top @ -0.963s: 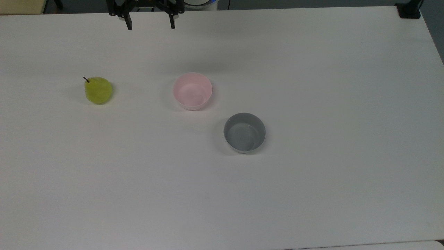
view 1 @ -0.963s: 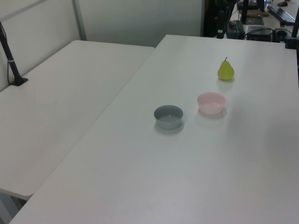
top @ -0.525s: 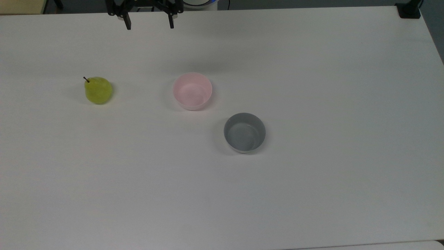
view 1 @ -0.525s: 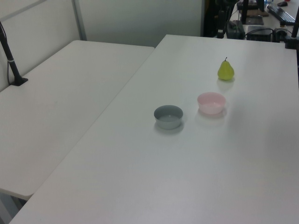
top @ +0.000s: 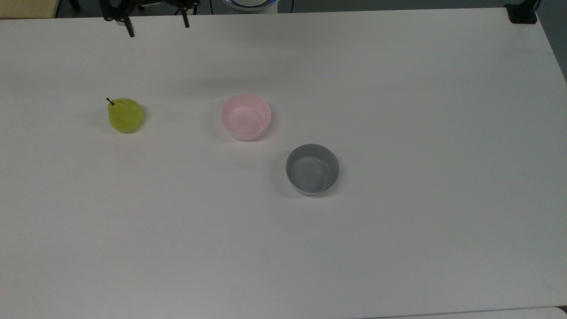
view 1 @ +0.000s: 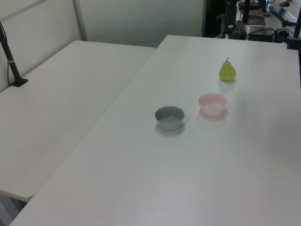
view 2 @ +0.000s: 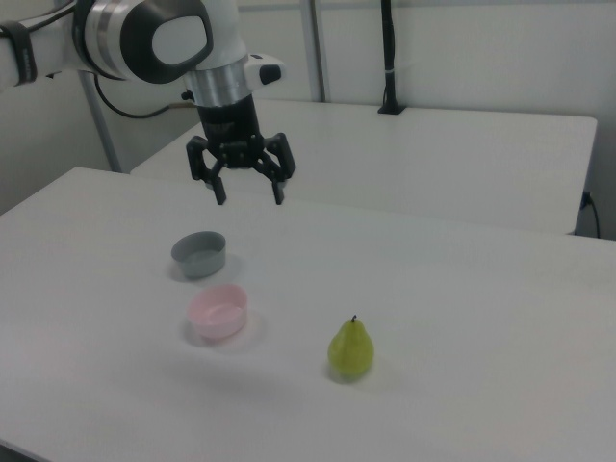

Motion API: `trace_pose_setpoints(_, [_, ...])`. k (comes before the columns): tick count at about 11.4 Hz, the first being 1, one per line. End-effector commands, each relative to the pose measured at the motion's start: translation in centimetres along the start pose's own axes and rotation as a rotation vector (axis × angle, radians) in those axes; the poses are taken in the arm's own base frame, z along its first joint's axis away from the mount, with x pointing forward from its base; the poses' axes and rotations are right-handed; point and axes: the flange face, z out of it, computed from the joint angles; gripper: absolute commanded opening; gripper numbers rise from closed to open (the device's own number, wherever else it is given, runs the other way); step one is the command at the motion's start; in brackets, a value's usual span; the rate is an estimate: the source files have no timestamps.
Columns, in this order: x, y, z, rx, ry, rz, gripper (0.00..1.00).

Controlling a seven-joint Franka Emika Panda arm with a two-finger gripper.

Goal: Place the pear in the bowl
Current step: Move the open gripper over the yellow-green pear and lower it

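A broad white worktop (top: 398, 243) carries everything, and in the left view a second white table (view 1: 56, 108) stands against its left side. In the right view the white robot arm (view 2: 144, 38) reaches in from the upper left, its wrist pointing down. The black pincer (view 2: 249, 197) hangs well above the surface with its two fingers spread wide and nothing between them; in the top view its fingertips sit at the upper edge (top: 157, 29), above and a little to the right of the pear.

The grey bowl (top: 312, 169) stands upright and looks empty. The pink bowl (top: 246, 116) is also upright and empty, near the grey one but apart from it, up and to the top view's left. In the right view the pink bowl (view 2: 218, 312) lies closer to the camera than the grey bowl (view 2: 199, 254).

The pear (top: 125, 115) stands on the worktop with its dark stem up, well apart from the pink bowl, toward the top view's left. In the right view it (view 2: 351, 349) sits to the right of the pink bowl; in the left view it (view 1: 227, 70) is beyond the pink bowl (view 1: 212, 103). The pincer sits far higher than the top of the pear.
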Motion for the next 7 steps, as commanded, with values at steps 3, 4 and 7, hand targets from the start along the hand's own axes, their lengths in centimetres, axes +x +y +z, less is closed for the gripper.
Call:
trace_pose_setpoints(3, [-2.7, 5.4, 3.5, -0.089, -0.056, 0.029, 1.00])
trace_pose_setpoints(4, [-3.0, 6.9, 5.5, -0.094, -0.037, 0.051, 1.00])
trace_pose_setpoints(7, [-2.5, 8.3, 10.3, -0.104, -0.004, 0.074, 1.00])
